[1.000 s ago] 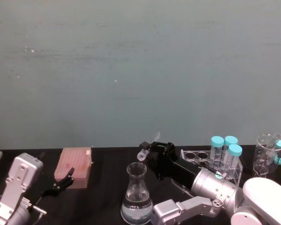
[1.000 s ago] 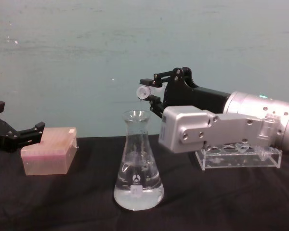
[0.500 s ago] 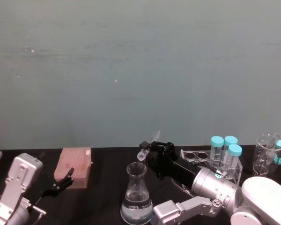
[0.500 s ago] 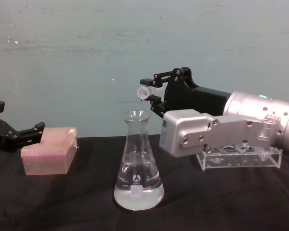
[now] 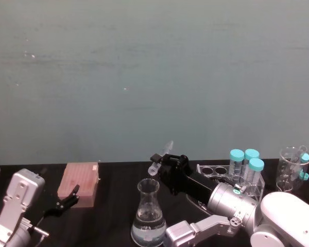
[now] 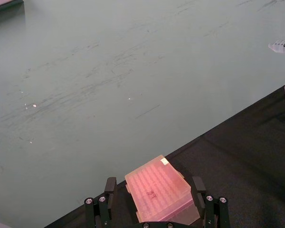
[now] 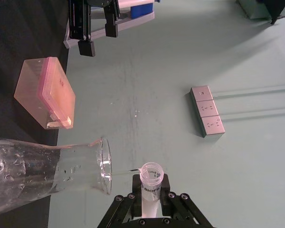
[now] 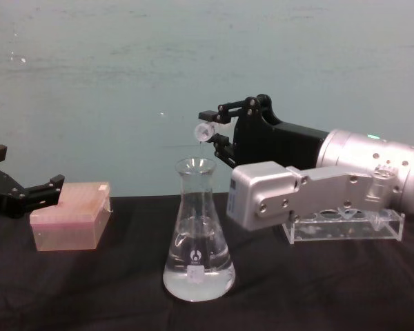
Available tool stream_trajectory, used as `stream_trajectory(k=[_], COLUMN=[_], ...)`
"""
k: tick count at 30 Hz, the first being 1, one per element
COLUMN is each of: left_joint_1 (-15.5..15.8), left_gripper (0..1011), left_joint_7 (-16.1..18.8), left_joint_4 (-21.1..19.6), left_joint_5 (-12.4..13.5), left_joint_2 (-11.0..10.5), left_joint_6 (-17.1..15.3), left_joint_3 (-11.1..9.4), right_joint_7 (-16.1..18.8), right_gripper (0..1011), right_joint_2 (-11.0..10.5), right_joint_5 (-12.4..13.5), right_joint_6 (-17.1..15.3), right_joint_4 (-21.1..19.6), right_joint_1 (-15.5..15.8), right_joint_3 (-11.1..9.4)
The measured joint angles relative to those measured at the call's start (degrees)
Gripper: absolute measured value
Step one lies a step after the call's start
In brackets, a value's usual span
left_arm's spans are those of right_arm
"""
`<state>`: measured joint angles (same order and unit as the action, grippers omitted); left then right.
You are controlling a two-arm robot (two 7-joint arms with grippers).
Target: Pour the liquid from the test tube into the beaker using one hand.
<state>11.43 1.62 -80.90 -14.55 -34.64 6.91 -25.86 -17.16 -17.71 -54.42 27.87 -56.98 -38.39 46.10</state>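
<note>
The test tube is tilted mouth-down just above the beaker's open neck, with my right gripper shut on it. Seen from the head, the test tube slants up and away from the beaker, held by the right gripper. The right wrist view shows the test tube's whitish rim between the fingers, close to the beaker's mouth. Clear liquid fills the beaker's base. My left gripper is parked open at the left, facing a pink box.
A pink tip box lies left of the beaker, and in the left wrist view the pink box sits between the open left gripper's fingers. A clear rack with teal-capped tubes stands at the right. A glass jar is far right.
The right gripper has lifted the test tube's closed end a little, steepening its tilt over the beaker. The arm's silver link has sunk slightly. The left arm has not moved.
</note>
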Motion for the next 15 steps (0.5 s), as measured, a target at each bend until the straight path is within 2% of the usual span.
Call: stream_trajectory(k=[15], left_joint_1=[0.0], left_gripper=[1000], left_joint_7=[0.0], left_joint_4=[0.0], left_joint_5=[0.0], left_joint_2=[0.0], left_joint_6=[0.0], left_joint_3=[0.0], right_joint_7=[-2.89], right_gripper=[216], right_joint_2=[0.11], right_joint_5=[-2.05], right_joint_6=[-0.38], right_joint_4=[1.51], right_joint_1=[-1.17], right_joint_3=[1.48])
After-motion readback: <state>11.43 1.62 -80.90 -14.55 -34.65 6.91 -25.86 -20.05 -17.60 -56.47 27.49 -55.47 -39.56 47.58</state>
